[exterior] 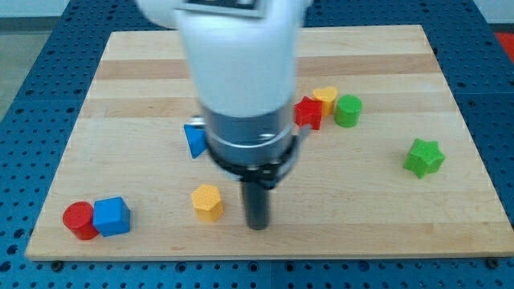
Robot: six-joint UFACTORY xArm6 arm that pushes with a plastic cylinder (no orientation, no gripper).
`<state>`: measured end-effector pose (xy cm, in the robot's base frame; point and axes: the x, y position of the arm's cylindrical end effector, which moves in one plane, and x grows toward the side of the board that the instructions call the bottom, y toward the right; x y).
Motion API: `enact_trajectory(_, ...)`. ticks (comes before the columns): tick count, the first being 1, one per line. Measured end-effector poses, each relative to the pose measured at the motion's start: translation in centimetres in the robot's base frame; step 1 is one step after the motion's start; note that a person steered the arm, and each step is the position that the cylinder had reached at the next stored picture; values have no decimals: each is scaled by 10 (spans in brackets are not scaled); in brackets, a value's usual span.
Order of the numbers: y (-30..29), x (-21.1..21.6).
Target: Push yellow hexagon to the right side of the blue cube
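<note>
The yellow hexagon [207, 201] lies on the wooden board near the view's bottom, left of centre. The blue cube [111, 216] sits at the bottom left, touching a red cylinder [79, 221] on its left. The hexagon is to the right of the cube, with a clear gap between them. My tip [258, 225] is on the board just to the right of the hexagon, a short gap away, not touching it.
A blue triangular block [194, 140] is partly hidden behind the arm. A red star-like block [308, 112], a yellow block [325, 98] and a green cylinder [348, 111] cluster right of centre. A green star [424, 156] lies at the right. The arm's body hides the board's upper middle.
</note>
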<state>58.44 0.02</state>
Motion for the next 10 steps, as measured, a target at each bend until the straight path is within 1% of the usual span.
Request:
enact_trajectory(1, -2, -2)
enact_trajectory(2, -33, -4)
enact_trajectory(4, -44, -25)
enact_trajectory(5, -80, -25)
enact_trajectory(6, -128, -18)
enact_trajectory(8, -140, -19)
enact_trajectory(9, -156, -19)
enact_trajectory(10, -129, -19)
